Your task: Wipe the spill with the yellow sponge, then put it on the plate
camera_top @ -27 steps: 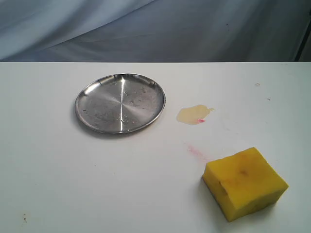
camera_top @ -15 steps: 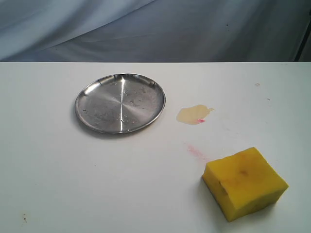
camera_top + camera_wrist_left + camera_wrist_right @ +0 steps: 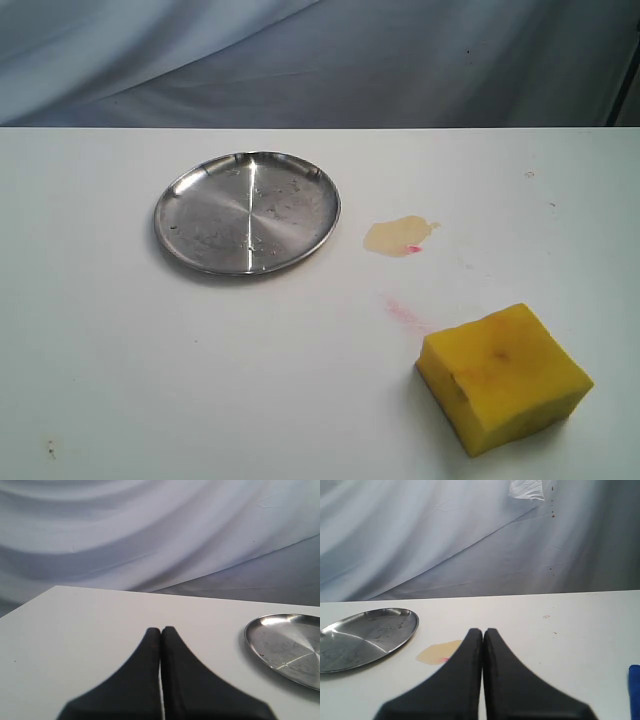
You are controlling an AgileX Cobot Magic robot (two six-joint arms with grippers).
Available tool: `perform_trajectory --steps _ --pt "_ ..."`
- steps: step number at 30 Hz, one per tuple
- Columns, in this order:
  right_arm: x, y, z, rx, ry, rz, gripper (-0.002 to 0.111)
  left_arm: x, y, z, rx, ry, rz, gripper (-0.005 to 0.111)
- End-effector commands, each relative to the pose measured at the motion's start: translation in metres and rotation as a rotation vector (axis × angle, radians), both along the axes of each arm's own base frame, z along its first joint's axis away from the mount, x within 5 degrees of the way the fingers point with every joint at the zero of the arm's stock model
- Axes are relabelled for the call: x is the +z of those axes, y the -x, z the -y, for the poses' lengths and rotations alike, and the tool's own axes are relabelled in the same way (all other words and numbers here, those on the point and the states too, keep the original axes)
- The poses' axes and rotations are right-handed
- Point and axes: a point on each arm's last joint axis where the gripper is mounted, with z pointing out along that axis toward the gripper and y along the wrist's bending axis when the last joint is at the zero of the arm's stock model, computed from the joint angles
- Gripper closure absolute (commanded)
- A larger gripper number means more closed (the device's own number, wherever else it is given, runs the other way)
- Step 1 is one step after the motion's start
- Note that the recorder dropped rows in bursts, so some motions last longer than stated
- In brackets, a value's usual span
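Observation:
The yellow sponge [image 3: 504, 377] lies on the white table at the front right of the exterior view, untouched. The tan spill [image 3: 400, 236] with its pink speck sits between the sponge and the silver plate [image 3: 247, 212], which holds nothing. Neither arm shows in the exterior view. In the left wrist view my left gripper [image 3: 161, 630] is shut and holds nothing, with the plate [image 3: 287, 647] off to one side. My right gripper [image 3: 483, 631] is likewise shut on nothing, the spill [image 3: 438, 651] and plate [image 3: 365, 637] lying beyond its fingers. The sponge is out of both wrist views.
A faint pink streak [image 3: 404, 312] marks the table between spill and sponge. A grey-blue cloth backdrop [image 3: 320, 60] hangs behind the table's far edge. A blue object [image 3: 634, 690] peeks in at the edge of the right wrist view.

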Motion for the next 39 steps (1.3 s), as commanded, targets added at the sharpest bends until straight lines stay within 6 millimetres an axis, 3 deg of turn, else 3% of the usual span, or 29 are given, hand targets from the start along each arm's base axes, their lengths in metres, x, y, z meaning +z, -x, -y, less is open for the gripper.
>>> perform_trajectory --steps 1,5,17,23,33,39 --pt "-0.001 0.000 0.001 -0.008 0.011 0.005 0.108 -0.001 0.000 0.000 -0.006 -0.001 0.003 0.107" --pt "-0.001 0.000 0.001 -0.012 0.094 0.017 0.108 -0.001 0.000 0.000 -0.006 -0.001 0.003 0.107" --pt "0.000 0.000 0.001 -0.012 0.092 0.021 0.108 -0.001 0.000 0.000 -0.006 0.002 0.003 0.107" --pt "0.011 0.000 0.001 -0.015 -0.080 0.119 0.108 -0.001 0.000 0.000 -0.006 0.002 0.003 0.107" --pt "0.042 0.007 0.006 -0.052 -0.123 0.448 0.108 -0.001 0.000 0.000 -0.006 -0.001 0.003 0.107" --pt "0.100 0.027 0.009 -0.046 -0.152 0.629 0.108 -0.001 0.000 0.000 -0.006 0.002 0.003 0.107"
